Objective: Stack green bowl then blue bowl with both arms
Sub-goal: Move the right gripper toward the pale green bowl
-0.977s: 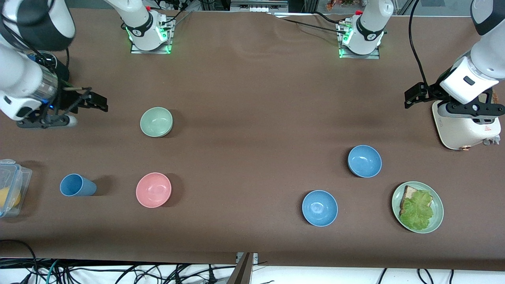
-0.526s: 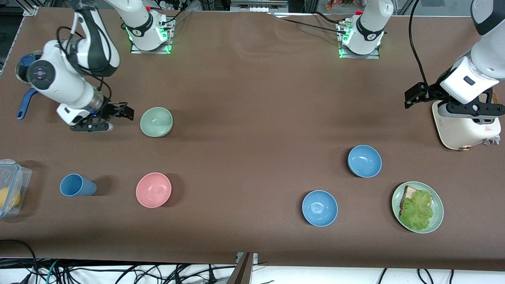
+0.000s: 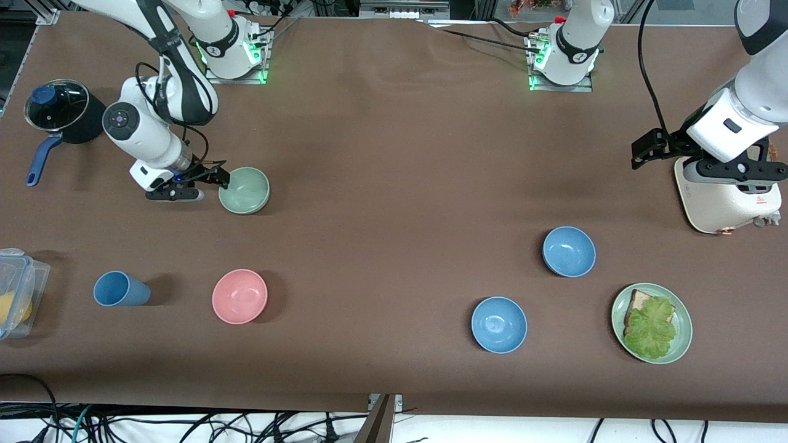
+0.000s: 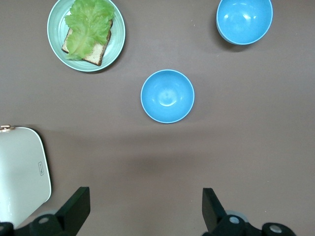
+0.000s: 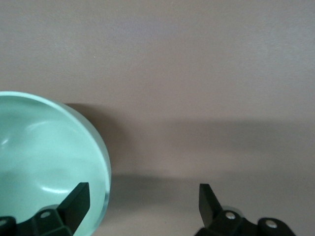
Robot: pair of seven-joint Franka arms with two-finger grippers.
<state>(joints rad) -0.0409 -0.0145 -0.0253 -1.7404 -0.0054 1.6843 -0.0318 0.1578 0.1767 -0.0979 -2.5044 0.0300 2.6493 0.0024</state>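
The green bowl (image 3: 244, 190) sits upright on the table toward the right arm's end; it also shows in the right wrist view (image 5: 49, 157). My right gripper (image 3: 217, 178) is open and low at its rim. In the right wrist view the right gripper (image 5: 142, 201) straddles the rim, one finger over the bowl's inside and one outside. Two blue bowls stand toward the left arm's end, one (image 3: 569, 251) (image 4: 167, 96) farther from the front camera than the other (image 3: 498, 324) (image 4: 244, 20). My left gripper (image 3: 643, 151) (image 4: 146, 206) is open and empty, waiting beside the toaster.
A white toaster (image 3: 726, 197) and a green plate (image 3: 680, 307) with bread and lettuce are at the left arm's end. A pink bowl (image 3: 239, 296), a blue cup (image 3: 120, 289), a clear box (image 3: 15, 298) and a black pot (image 3: 58, 111) are at the right arm's end.
My right arm has swung in from the table's end and come down, bringing its open gripper to the green bowl's rim. The left arm has not moved.
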